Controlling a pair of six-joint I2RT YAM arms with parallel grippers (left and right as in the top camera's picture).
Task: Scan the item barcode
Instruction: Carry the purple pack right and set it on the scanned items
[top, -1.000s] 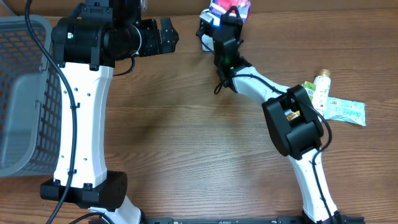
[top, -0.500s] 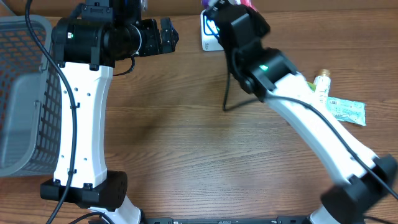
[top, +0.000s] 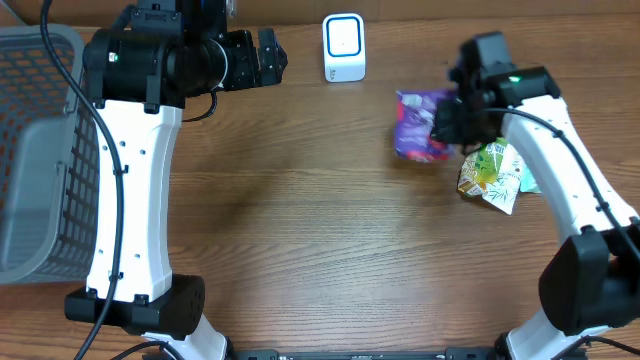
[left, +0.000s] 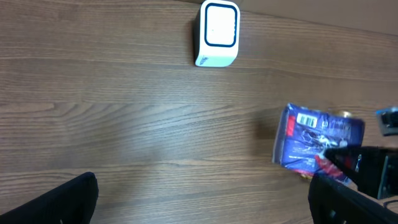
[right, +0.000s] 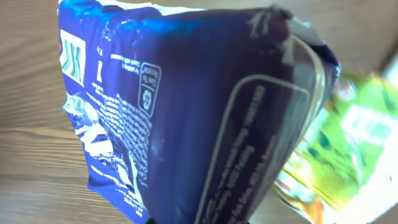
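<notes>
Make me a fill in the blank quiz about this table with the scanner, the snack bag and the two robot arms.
1. The right tool is ___ on the snack bag.
2. The left tool is ___ and holds nothing.
3. The grey basket sits on the robot's ___ side.
4. Next to the snack bag lies a ___ packet.
Missing words: shut; open; left; green.
</notes>
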